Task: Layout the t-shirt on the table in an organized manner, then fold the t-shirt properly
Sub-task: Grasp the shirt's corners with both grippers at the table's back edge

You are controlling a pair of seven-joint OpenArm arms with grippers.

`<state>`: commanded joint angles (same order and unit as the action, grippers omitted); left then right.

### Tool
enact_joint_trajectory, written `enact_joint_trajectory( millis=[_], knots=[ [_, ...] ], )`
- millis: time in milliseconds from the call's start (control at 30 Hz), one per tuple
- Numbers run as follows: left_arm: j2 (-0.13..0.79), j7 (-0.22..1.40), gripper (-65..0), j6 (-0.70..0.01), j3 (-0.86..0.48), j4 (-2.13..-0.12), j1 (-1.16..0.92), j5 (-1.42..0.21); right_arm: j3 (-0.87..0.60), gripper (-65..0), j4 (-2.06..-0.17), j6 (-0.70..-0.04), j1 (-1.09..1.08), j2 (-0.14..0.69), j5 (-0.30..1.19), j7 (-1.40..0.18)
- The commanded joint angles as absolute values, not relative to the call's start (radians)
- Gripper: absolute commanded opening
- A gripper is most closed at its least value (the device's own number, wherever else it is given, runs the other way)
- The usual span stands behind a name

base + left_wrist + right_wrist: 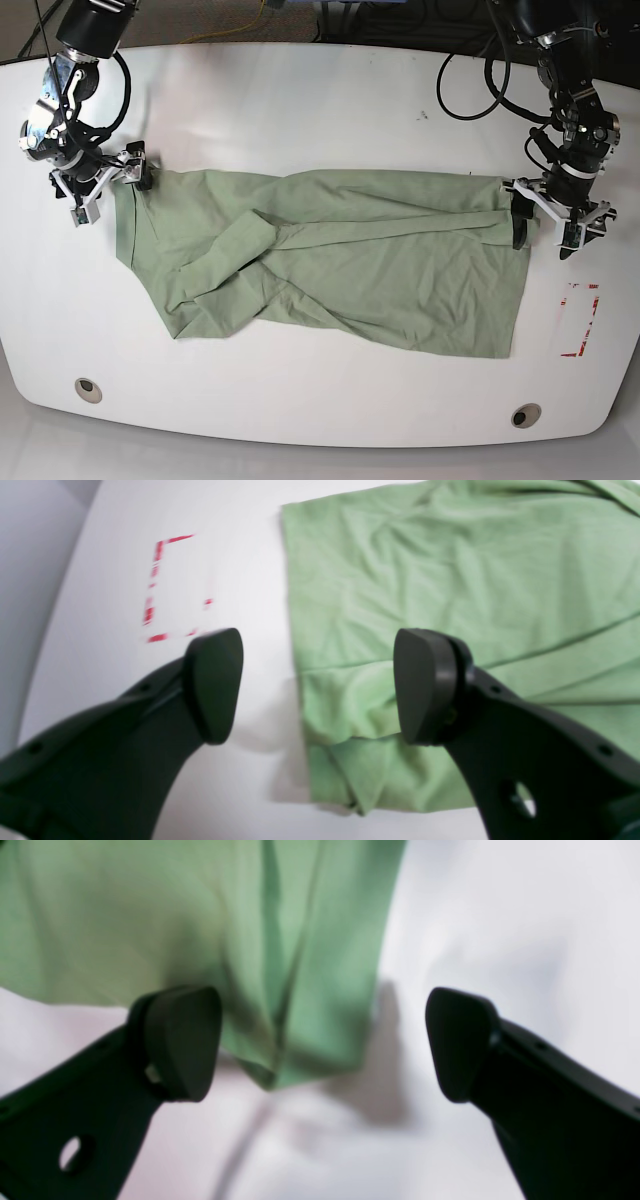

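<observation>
The pale green t-shirt lies spread and wrinkled across the white table, with a fold running through its middle. My left gripper hovers at the shirt's right edge. In the left wrist view that gripper is open, and the t-shirt's folded edge lies between and below the fingers. My right gripper is at the shirt's far left corner. Seen from the right wrist, this gripper is open too, with a corner of the t-shirt lying in the gap, apart from both fingers.
Red tape marks sit on the table right of the shirt, also red tape marks beside the left finger. Two round grey grommets are near the front edge. Cables trail at the back.
</observation>
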<state>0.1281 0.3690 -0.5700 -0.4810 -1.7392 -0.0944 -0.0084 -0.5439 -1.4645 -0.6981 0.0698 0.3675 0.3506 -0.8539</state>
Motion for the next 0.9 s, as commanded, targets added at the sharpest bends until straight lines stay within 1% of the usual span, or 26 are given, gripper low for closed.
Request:
enact_joint_trajectory(
  millis=[133, 200, 367, 400, 433, 500, 533, 600, 633, 667, 800, 900],
  knots=[
    [0.131, 0.403, -20.6, -0.570, -0.487, -1.739, -0.093, -0.008, -0.544, -5.0, -1.454, -0.698, 0.085, 0.367, 0.351, -0.825],
    [0.130, 0.447, -20.6, -0.570, -0.510, -1.739, -0.091, -0.008, -0.544, -10.1, -1.428, -0.698, 0.091, 0.367, 0.354, -0.803],
    [0.128, 0.493, -20.6, -0.570, -0.547, -1.739, -0.090, -0.012, -0.544, -27.6, -1.377, -0.698, 0.096, 0.367, 0.355, -0.765],
    [0.128, 0.493, -20.6, -0.570, -0.553, -1.739, -0.090, -0.012, -0.544, -33.4, -1.366, -0.698, 0.096, 0.367, 0.355, -0.760],
    [0.128, 0.495, -20.6, -0.570, -0.555, -1.739, -0.090, -0.012, -0.544, -35.5, -1.363, -0.698, 0.096, 0.367, 0.355, -0.760],
    [0.130, 0.495, -20.6, -0.572, -0.561, -1.741, -0.091, -0.013, -0.544, -45.6, -1.357, -0.698, 0.097, 0.367, 0.355, -0.760],
    [0.130, 0.495, -20.6, -0.573, -0.561, -1.741, -0.091, -0.013, -0.544, -47.7, -1.357, -0.698, 0.097, 0.367, 0.355, -0.759],
    [0.131, 0.495, -20.5, -0.573, -0.561, -1.741, -0.094, -0.013, -0.544, -55.8, -1.357, -0.698, 0.097, 0.366, 0.355, -0.759],
    [0.131, 0.495, -20.5, -0.573, -0.561, -1.741, -0.094, -0.013, -0.544, -57.3, -1.357, -0.698, 0.097, 0.366, 0.355, -0.759],
    [0.131, 0.495, -20.5, -0.575, -0.559, -1.741, -0.096, -0.013, -0.544, -60.6, -1.357, -0.698, 0.097, 0.366, 0.355, -0.759],
    [0.131, 0.496, -20.5, -0.576, -0.556, -1.739, -0.097, -0.013, -0.544, -65.0, -1.357, -0.698, 0.097, 0.355, 0.355, -0.759],
    [0.130, 0.496, -20.5, -0.576, -0.555, -1.739, -0.099, -0.013, -0.544, -65.0, -1.357, -0.698, 0.097, 0.349, 0.354, -0.760]
  ],
)
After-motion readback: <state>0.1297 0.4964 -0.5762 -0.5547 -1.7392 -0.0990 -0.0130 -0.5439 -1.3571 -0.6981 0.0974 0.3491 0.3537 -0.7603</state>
